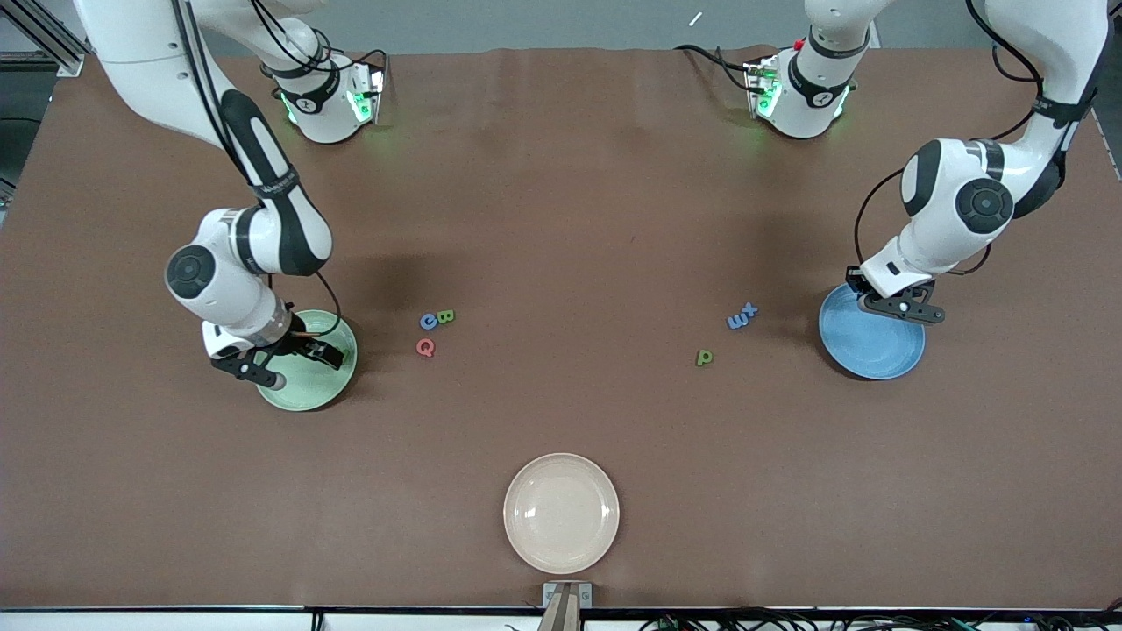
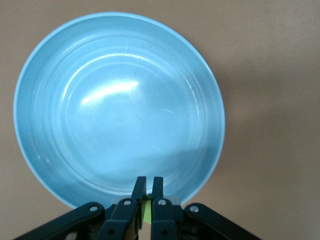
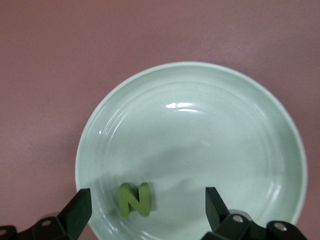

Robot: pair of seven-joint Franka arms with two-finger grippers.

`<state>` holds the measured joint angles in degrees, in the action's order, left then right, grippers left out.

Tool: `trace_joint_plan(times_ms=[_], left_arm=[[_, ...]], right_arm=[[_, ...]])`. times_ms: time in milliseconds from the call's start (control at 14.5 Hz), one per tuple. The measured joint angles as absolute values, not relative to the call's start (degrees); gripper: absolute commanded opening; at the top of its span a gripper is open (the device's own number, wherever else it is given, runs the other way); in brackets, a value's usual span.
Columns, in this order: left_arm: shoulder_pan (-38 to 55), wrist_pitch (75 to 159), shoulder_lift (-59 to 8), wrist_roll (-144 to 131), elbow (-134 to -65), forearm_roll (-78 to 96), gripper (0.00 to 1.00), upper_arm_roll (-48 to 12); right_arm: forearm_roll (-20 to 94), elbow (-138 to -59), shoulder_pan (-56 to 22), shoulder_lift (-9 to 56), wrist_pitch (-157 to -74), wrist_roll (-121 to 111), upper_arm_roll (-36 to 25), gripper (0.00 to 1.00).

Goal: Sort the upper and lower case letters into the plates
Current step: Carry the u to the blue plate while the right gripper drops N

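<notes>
A: Brown table (image 1: 561, 219). Right end effector (image 3: 145, 207) wide over the pale green plate (image 3: 225, 125), green N (image 3: 135, 199) lying inside.

B: Left end effector (image 2: 148, 187) pinches a green letter (image 2: 147, 212) above the blue plate (image 2: 75, 100); released near the rim, it might bounce out.

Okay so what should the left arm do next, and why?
Probably open the left gripper. It is shut on a small green letter, likely the lowercase n, over the blue plate, which looks empty. The right gripper is open over the green plate, the N lying in it.
</notes>
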<state>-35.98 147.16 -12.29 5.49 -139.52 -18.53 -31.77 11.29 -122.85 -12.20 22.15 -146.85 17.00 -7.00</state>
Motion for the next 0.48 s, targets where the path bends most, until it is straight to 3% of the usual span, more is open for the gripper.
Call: trace_joint_plan(times_ms=[207,345,483], left_arm=[[-37.8,147.3,-15.7,5.5,-136.8,-22.8,0.10,-31.7],[-38.5,147.3,-17.1,5.5,-136.0,-23.6,0.12,-31.6],[-38.6,147.6,-17.9,5.5,-135.8,-23.6,0.22,-31.6]], right_arm=[[11.3,-117.6,-11.9,18.7,-132.6,21.3,-6.9,1.00],[11.3,-115.9,-13.3,18.1,-130.7,28.5,-6.4,1.00],[11.3,-115.8,-16.6,18.4,-132.8,36.2,-6.0,1.00]])
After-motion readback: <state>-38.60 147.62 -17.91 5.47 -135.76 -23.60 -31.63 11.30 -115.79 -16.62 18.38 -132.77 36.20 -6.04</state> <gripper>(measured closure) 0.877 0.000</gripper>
